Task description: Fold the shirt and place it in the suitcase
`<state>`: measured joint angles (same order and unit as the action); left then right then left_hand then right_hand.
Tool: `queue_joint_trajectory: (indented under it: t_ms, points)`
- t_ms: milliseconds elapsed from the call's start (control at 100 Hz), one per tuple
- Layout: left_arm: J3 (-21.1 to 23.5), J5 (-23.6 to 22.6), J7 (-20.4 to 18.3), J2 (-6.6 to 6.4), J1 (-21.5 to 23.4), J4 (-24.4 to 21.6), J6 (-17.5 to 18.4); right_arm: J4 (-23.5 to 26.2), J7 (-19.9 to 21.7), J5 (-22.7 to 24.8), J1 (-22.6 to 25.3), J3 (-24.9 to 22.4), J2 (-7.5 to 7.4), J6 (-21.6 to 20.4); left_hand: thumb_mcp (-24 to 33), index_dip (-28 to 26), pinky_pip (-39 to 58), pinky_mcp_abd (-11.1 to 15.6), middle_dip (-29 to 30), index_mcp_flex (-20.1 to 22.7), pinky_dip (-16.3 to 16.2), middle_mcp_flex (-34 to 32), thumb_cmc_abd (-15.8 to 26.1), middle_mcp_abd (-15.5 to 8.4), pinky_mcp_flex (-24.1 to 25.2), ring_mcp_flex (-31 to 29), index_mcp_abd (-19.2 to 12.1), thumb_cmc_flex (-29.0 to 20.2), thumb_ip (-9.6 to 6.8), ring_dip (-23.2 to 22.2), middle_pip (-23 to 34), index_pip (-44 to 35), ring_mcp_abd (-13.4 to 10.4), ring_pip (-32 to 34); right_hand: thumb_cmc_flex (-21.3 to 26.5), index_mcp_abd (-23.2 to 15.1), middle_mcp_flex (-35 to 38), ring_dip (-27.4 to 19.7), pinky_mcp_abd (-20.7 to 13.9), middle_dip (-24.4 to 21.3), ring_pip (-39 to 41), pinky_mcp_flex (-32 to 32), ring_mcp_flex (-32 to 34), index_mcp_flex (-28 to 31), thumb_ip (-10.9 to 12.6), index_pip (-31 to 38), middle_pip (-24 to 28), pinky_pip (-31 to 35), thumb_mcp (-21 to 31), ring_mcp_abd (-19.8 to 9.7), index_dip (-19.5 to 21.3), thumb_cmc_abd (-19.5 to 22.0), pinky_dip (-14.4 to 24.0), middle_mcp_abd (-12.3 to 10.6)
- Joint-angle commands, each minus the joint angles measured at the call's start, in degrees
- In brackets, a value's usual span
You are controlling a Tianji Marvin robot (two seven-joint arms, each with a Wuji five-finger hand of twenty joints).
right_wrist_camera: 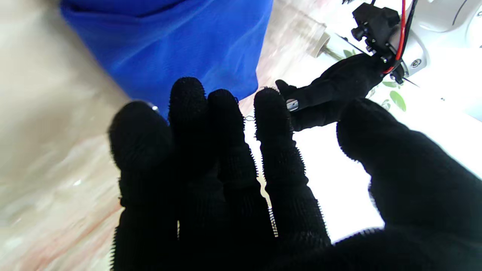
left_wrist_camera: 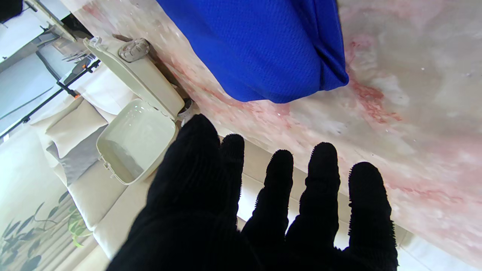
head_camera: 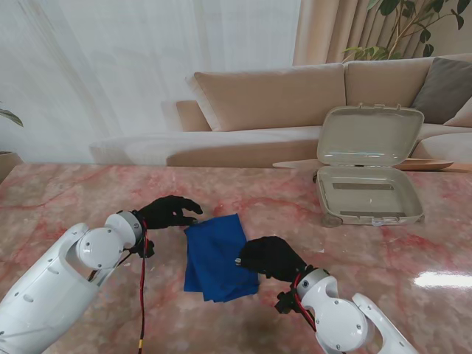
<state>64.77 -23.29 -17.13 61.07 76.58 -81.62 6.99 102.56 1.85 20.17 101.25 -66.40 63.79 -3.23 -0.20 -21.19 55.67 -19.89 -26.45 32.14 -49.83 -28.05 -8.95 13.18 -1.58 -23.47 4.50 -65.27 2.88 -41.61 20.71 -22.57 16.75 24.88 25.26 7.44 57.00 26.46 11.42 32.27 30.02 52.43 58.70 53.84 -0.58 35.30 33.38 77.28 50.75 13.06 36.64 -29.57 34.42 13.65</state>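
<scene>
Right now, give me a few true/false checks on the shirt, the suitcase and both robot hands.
1. The suitcase is open. True.
2. The blue shirt is already in the suitcase. False: it lies folded on the table, left of the suitcase.
3. The left robot hand is gripping the shirt. False: its fingers are spread and hold nothing, beside the shirt's left edge.
4. The right robot hand is at the shirt's right edge. True.
5. The suitcase holds other clothes. False: no clothes show inside it.
</scene>
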Motion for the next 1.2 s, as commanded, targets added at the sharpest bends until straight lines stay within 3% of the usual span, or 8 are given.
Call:
queue_joint_trajectory:
  t_ms: [0, 70, 100, 170, 570, 610, 640, 1190]
  points:
    - [-0.5, 0.8, -0.3, 0.09, -0.7, 1.3, -0.8, 0.0, 0.8, -0.6, 1.6, -0.9, -0.15, 0.2, -1.0, 0.2, 1.4, 0.7, 0.6, -1.3, -0.6, 1.7, 1.8, 0.1, -0.1, 0.9, -0.5, 0.1, -0.02, 0.5, -0.2, 0.8, 1.3, 0.2, -2.1, -1.6, 0.8, 1.9, -23.2, -1.3, 2.6, 9.6, 2.0, 0.7, -0.5, 0.7, 0.5, 3.9, 1.1, 2.3, 0.2, -0.9, 4.8, 1.4]
    - [-1.1, 1.8, -0.5, 0.21, -1.2, 2.2, -1.1, 0.4, 1.2, -0.5, 2.5, -1.9, -0.27, 0.2, -1.0, 0.2, 1.3, 0.8, 0.6, -1.3, -0.4, 1.7, 1.8, 0.0, -0.1, 1.0, -0.6, 0.0, 0.01, 0.5, -0.1, 0.8, 1.3, 0.2, -2.2, -1.4, 1.1, 2.2, -21.2, -1.4, 3.8, 9.9, 3.1, 0.7, -0.5, 0.7, 0.7, 4.7, 1.2, 2.6, 0.2, -0.7, 6.4, 1.8]
    - [-1.4, 2.4, -0.5, 0.3, -1.4, 2.7, -1.3, 0.5, 1.5, -0.5, 2.8, -2.2, -0.34, 0.3, -1.1, 0.1, 1.3, 0.8, 0.6, -1.3, -0.3, 1.7, 1.8, 0.1, 0.0, 1.0, -0.6, 0.0, 0.02, 0.6, -0.1, 0.8, 1.4, 0.2, -1.4, -1.4, 1.5, 2.0, 0.1, -1.8, 4.7, -5.3, 3.8, 0.6, -0.8, 1.5, 0.9, -12.6, 1.3, 2.5, -0.8, -1.4, 1.2, 2.0]
    - [-2.1, 3.7, -0.6, 0.5, -1.9, 3.8, -1.6, 0.6, 2.5, -0.3, 3.2, -2.7, -0.59, 0.3, -1.1, 0.0, 1.3, 0.9, 0.6, -1.1, -0.2, 1.7, 1.7, 0.1, 0.0, 1.0, -0.6, -0.1, 0.06, 0.6, -0.1, 0.7, 1.3, 0.2, 1.1, -1.4, 3.0, 1.6, -20.1, -2.3, 5.6, 10.9, 5.9, 0.0, -2.1, 5.1, 1.4, 6.8, 2.3, 2.1, -4.1, -3.1, 8.9, 2.2]
    - [-5.5, 7.1, -1.9, 0.79, -4.0, 8.0, -0.6, -2.7, 7.9, -7.7, 1.2, -0.2, -1.16, 0.5, -1.1, -0.5, 1.7, 0.9, 0.4, -0.9, 0.2, 1.4, 1.5, 0.1, 0.1, 1.0, -0.5, -0.5, 0.27, 0.6, 0.3, 0.4, 1.4, 0.5, 1.7, -0.2, 2.9, -0.2, -24.1, -3.1, 1.6, 11.4, 5.7, 0.8, -1.6, 6.0, 0.4, 8.1, 0.0, 3.4, -6.2, 0.5, 7.2, 2.8]
    - [-5.8, 7.2, -2.2, 0.73, -4.0, 8.2, -0.4, -3.2, 8.3, -8.2, 0.7, 0.3, -1.2, 0.6, -1.1, -0.5, 1.8, 0.8, 0.4, -0.9, 0.2, 1.4, 1.5, 0.1, 0.1, 1.0, -0.5, -0.5, 0.28, 0.7, 0.3, 0.4, 1.4, 0.5, 1.9, -0.2, 2.8, -0.1, 6.3, -3.2, 1.1, -8.5, 5.6, 0.8, -1.2, 5.5, 0.2, -15.7, -0.6, 3.4, -5.8, 0.6, -9.1, 2.8]
    - [-5.9, 7.3, -2.3, 0.7, -4.0, 8.3, -0.2, -3.5, 8.9, -8.6, 0.3, 0.6, -1.29, 0.6, -1.1, -0.5, 1.8, 0.9, 0.4, -0.8, 0.2, 1.3, 1.5, 0.0, 0.1, 1.0, -0.5, -0.5, 0.28, 0.7, 0.3, 0.4, 1.4, 0.5, 1.7, -0.2, 2.5, -0.2, 11.2, -3.2, 0.6, -13.2, 5.2, 0.8, -1.2, 5.2, -0.1, -18.9, -0.8, 3.5, -5.8, 1.0, -10.7, 2.7]
    - [-1.9, 6.5, -8.0, -1.3, 2.7, 2.7, -1.1, -5.9, 10.4, -7.2, -3.0, 1.3, -1.39, 6.1, -1.3, -0.5, 2.5, 0.6, 0.3, -0.9, 0.3, 0.3, 2.5, 0.2, -0.1, 0.4, 0.1, 0.0, 0.41, 0.4, 0.5, 1.0, 2.0, 1.1, -0.1, -1.2, 2.7, -2.3, 9.3, -3.3, -4.8, -26.4, 0.1, 1.6, -0.6, 3.4, -1.5, -9.1, -1.0, 4.0, -3.7, 0.8, -11.7, 1.3]
